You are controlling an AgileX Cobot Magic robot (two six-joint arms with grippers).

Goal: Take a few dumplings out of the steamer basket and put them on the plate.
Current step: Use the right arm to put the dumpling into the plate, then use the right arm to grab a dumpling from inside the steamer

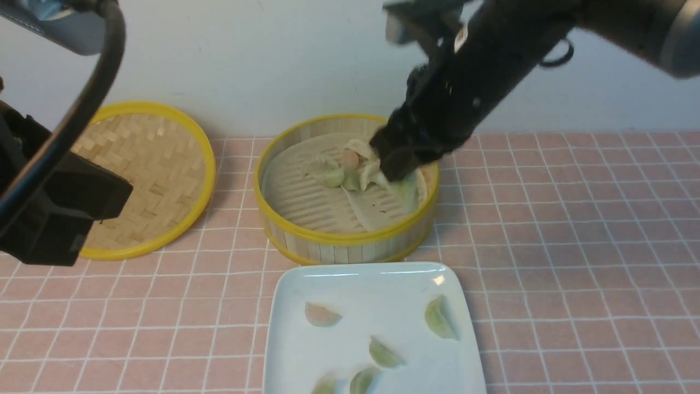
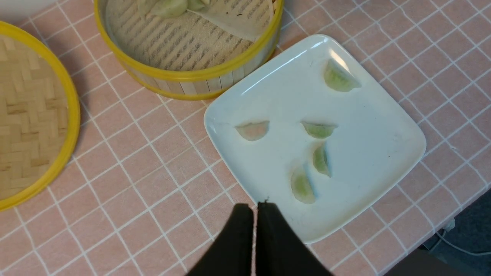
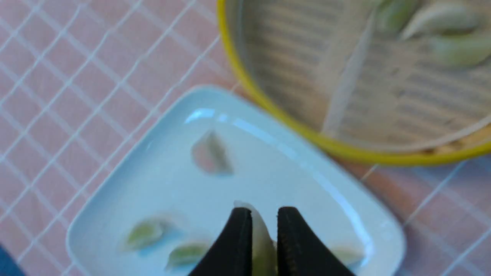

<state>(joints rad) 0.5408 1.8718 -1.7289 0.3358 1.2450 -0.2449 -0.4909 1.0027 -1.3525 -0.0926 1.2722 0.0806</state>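
The right gripper (image 3: 264, 211) pinches a pale dumpling (image 3: 262, 234) between its jaws, above the back part of the plate. It should come near to a bare patch of the plate (image 1: 377, 290), away from the five dumplings (image 1: 439, 317) there, and release low. The left gripper (image 2: 255, 210) hangs closed and empty, left

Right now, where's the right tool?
In the front view, the right tool is over the back part of the plate. It is closed on a pale green dumpling.
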